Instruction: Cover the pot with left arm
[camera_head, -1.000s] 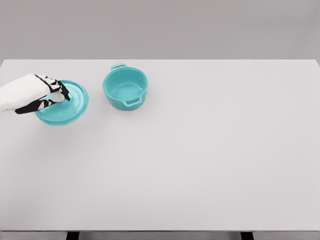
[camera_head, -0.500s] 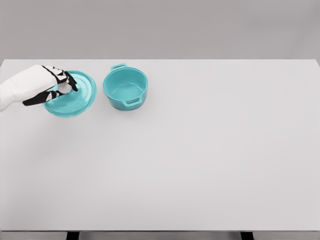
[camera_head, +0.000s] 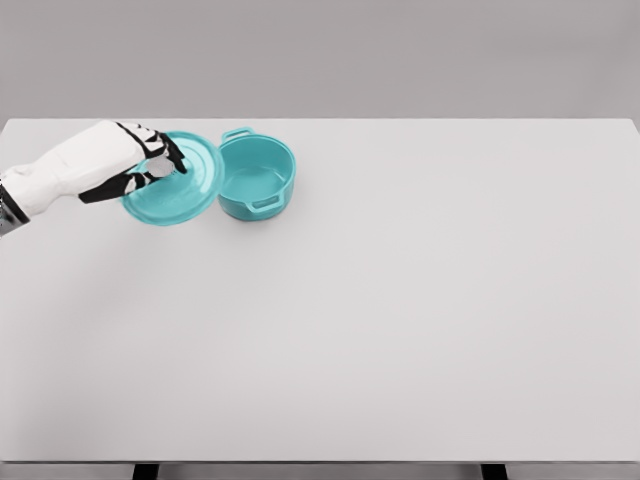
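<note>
A teal pot (camera_head: 255, 178) with two side handles stands open on the white table (camera_head: 400, 300), at the back left. My left hand (camera_head: 160, 163) comes in from the left edge and is shut on the knob of the teal lid (camera_head: 180, 185). The lid hangs tilted above the table, and its right rim overlaps the pot's left rim in this view. The lid's knob is hidden by my fingers. The right arm does not show.
The table's far edge runs just behind the pot. Two dark table legs (camera_head: 146, 470) show at the bottom edge.
The left hand has lifted the lid and carried it to the right, from well left of the pot up to the pot's left rim. The pot has stayed put.
</note>
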